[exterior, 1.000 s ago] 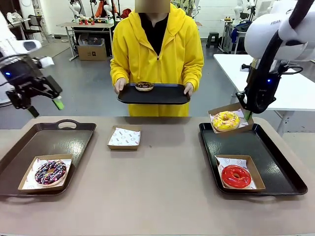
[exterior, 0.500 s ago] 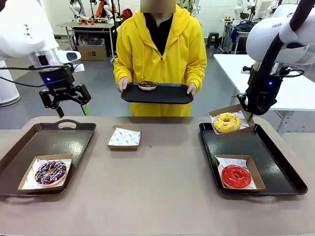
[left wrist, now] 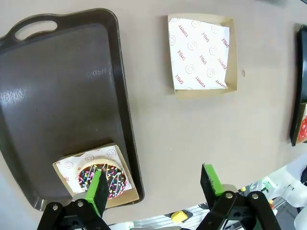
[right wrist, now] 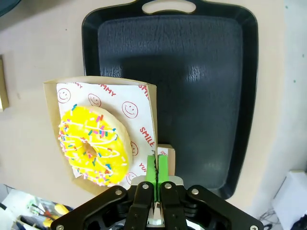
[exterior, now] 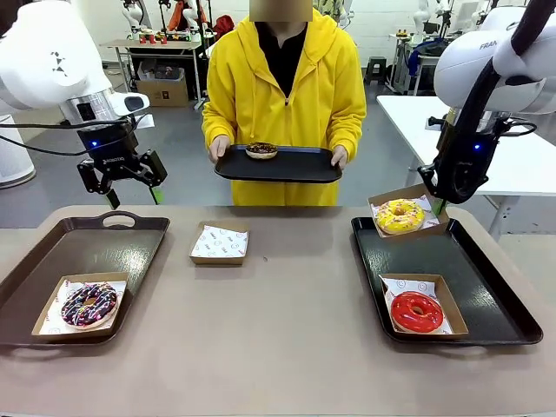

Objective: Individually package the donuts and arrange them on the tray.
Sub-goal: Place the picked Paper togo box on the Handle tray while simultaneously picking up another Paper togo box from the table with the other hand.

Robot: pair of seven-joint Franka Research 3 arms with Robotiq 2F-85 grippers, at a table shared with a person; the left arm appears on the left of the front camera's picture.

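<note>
My right gripper point(exterior: 437, 202) is shut on the edge of a paper-lined box point(right wrist: 103, 134) holding the yellow sprinkled donut point(exterior: 400, 215), lifted over the far left corner of the right tray point(exterior: 486, 287). The red donut point(exterior: 416, 312) lies boxed on that tray. On the left tray point(exterior: 95, 248) sits the boxed dark drizzled donut point(exterior: 89, 304). My left gripper point(exterior: 130, 191) hangs open in the air above that tray's far end, with nothing between its fingers. A person holds a black tray point(exterior: 295, 167) carrying a chocolate donut point(exterior: 261, 150).
An empty paper-lined box point(exterior: 220, 242) lies on the table between the two trays, toward the far side. The left tray's far half and the middle of the right tray are bare. The person stands at the table's far edge.
My left arm has swung in from the far left toward the table and lowered a little, gripper still open. The right gripper and its box have held still.
</note>
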